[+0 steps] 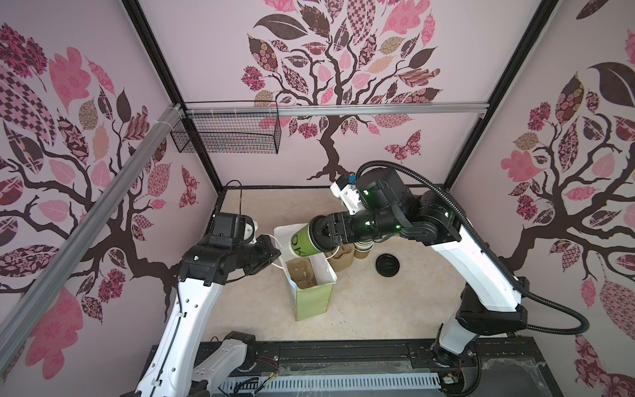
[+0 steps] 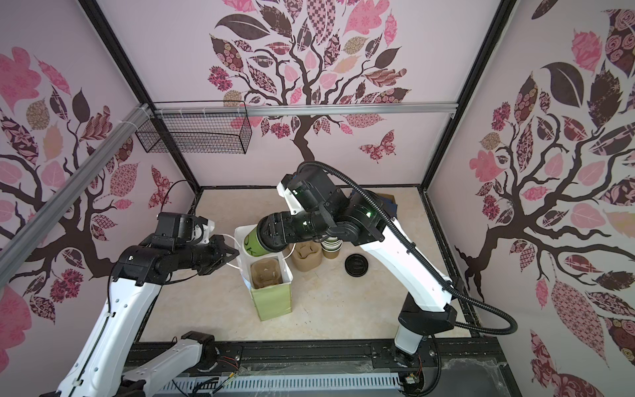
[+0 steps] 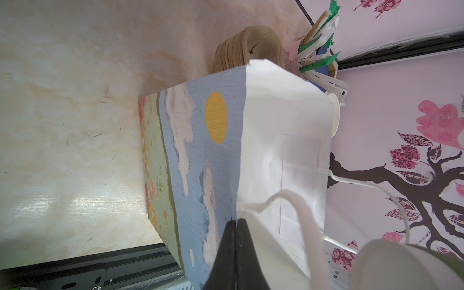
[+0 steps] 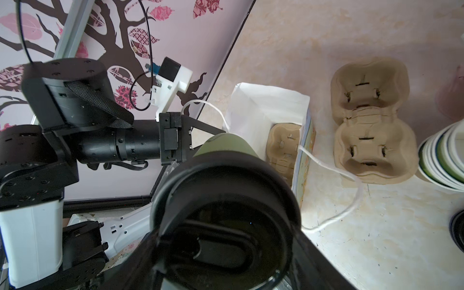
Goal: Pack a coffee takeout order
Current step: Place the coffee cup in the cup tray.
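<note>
The R tool (image 1: 321, 239) has the green cup (image 1: 300, 244) by its top end. Its jaws are wide apart, one finger on each side of the black lid (image 4: 226, 226). The cup is up in the air & tipped over a lot, w/ its bottom pointing at the L arm. It hangs over the back part of the open paper bag (image 1: 314, 297). The bag stands up on the bench (image 1: 378, 302), abt in the middle. Down inside it sits a brown cup carrier (image 1: 302, 275), & the holes that show look empty. The L tool (image 3: 236, 233) is squeezed fully shut on the top edge of the bag, near a white string handle (image 3: 307, 221). That holds the bag mouth open & stops the bag sliding. So the step now, I think, is putting the cup into the bag. The carrier part looks done; the cup part is not done yet. Next the R arm needs to turn the cup till it stands straight & line its bottom up w/ a carrier hole. Then it should go down slow btwn the bag walls & let go only once the cup sits in. The bag is thin paper & narrow, so a bump could fold a wall or tip it. Other stuff sits on the bench just behind & beside the bag: spare carriers (image 1: 342, 256), stacked cups (image 1: 364, 245) & a loose lid (image 1: 386, 264).
</note>
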`<state>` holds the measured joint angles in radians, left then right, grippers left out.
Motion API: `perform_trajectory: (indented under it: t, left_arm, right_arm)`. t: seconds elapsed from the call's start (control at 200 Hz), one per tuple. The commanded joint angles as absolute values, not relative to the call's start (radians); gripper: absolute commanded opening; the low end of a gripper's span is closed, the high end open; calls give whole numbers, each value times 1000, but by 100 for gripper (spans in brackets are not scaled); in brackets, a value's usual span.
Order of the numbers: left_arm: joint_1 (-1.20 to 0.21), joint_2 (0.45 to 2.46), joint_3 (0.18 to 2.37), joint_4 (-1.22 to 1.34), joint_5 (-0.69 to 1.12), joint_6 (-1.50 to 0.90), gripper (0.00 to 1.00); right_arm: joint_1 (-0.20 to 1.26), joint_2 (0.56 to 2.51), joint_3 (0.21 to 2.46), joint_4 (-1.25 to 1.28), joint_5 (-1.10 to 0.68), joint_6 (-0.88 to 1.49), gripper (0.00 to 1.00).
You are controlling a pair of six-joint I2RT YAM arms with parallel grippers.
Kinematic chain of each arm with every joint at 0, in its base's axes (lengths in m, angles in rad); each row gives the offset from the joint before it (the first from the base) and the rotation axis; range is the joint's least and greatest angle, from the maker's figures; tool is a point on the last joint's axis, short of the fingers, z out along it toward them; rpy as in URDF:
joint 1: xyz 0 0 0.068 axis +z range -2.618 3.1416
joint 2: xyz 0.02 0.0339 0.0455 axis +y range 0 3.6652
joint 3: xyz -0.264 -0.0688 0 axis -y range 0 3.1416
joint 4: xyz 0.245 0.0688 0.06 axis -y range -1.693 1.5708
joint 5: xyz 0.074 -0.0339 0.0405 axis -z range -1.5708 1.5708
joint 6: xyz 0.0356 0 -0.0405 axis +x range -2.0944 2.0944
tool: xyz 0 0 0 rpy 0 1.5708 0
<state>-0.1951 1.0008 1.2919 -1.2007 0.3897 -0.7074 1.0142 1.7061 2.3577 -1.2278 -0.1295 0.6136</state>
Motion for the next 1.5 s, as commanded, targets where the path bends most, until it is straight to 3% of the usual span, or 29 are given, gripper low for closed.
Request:
perform_trajectory:
  t: [0.0, 0.645, 1.496]
  left_arm:
    - [-200, 966, 1277, -1194, 398, -725, 0]
    - [-210, 893, 1204, -1151, 387, -778, 0]
    - [-211, 845, 1160, -1129, 420, -813, 0]
  right_arm:
    - [1046, 1741, 2385, -1270, -67, 636, 69]
    - [1147, 1949, 2545, -1474, 33, 678, 68]
    - [1223, 2084, 2485, -1475, 76, 652, 68]
